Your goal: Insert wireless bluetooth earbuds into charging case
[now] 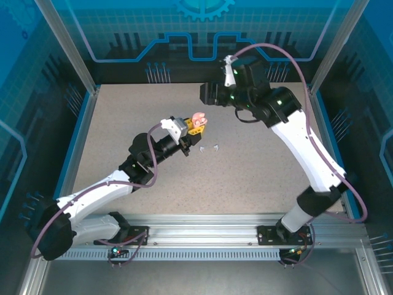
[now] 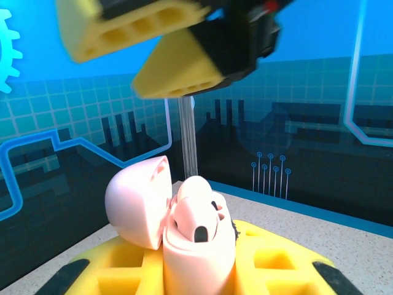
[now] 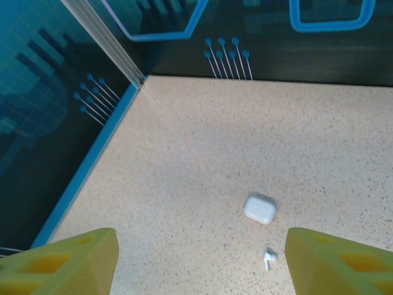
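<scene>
My left gripper (image 1: pixel 194 126) is shut on a pale pink charging case (image 1: pixel 198 118), held upright above the table. In the left wrist view the case (image 2: pixel 196 264) sits between the yellow fingers (image 2: pixel 288 264) with its lid (image 2: pixel 138 206) swung open to the left. Pinkish earbuds (image 2: pixel 196 218) are seated in its wells. Two white earbuds (image 1: pixel 202 148) (image 1: pixel 216 147) lie on the table just in front of that gripper. My right gripper (image 1: pixel 207 93) hangs open and empty behind the pink case (image 3: pixel 202 261). A shut white case (image 3: pixel 260 208) and one white earbud (image 3: pixel 269 258) lie on the table below it.
The speckled table (image 1: pixel 258 160) is bounded by blue-edged walls and an upright metal post (image 3: pixel 104 37) at the corner. The right gripper's yellow fingers (image 2: pixel 172 74) loom above the pink case in the left wrist view.
</scene>
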